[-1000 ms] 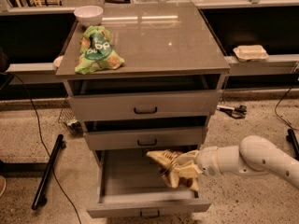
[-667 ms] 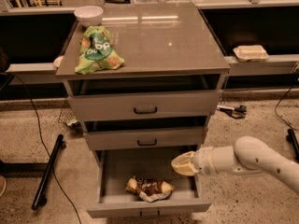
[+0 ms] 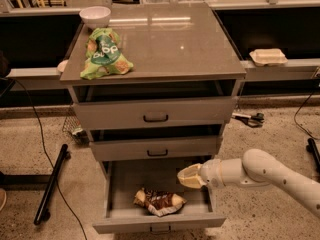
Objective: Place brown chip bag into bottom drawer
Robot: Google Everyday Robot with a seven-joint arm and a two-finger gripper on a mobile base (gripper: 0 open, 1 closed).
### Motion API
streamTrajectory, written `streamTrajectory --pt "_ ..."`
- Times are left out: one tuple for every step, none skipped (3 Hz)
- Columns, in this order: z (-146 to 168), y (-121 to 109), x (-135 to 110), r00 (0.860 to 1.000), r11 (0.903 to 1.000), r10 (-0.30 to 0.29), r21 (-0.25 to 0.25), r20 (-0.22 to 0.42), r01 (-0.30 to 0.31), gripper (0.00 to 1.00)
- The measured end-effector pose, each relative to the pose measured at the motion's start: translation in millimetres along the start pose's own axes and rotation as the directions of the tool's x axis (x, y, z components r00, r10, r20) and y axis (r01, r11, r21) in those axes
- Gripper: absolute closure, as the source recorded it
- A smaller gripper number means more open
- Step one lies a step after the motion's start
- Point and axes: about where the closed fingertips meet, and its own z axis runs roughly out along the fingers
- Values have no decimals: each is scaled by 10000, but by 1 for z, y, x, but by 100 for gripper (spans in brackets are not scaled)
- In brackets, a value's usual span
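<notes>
Where the gripper (image 3: 187, 178) sits: over the right half of the open bottom drawer (image 3: 155, 223), just under the middle drawer's front, its pale tip pointing left.
Gripper state: it carries nothing; whether it is spread wide or drawn narrow cannot be told.
Arm (image 3: 265, 171): pale, and it stretches away to the gripper's right, across the drawer's right wall.
Brown chip bag (image 3: 160, 201): it lies on the drawer floor, below and a little left of the gripper, apart from it and near the drawer's front.
Bottom drawer: pulled well out beneath the gripper.
Middle drawer (image 3: 157, 148): directly above and slightly left of the gripper, with a dark handle.
Top drawer (image 3: 155, 115): higher again, also dark-handled.
Cabinet top (image 3: 175, 39): well above the gripper.
Green snack bag (image 3: 104, 54): on the top's left part, far up and left of the gripper.
White bowl (image 3: 95, 16): beyond the green bag, at the far left corner.
Pale container (image 3: 268, 57): on a ledge up and right of the gripper.
Black bar (image 3: 50, 184): on the floor, well left of the gripper.
</notes>
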Motion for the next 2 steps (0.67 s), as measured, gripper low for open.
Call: streamTrajectory --pt "0 -5 2 9999 9999 -7 107 151 5 59" --pt "-1 -7 3 9998 9998 -17 180 200 13 36"
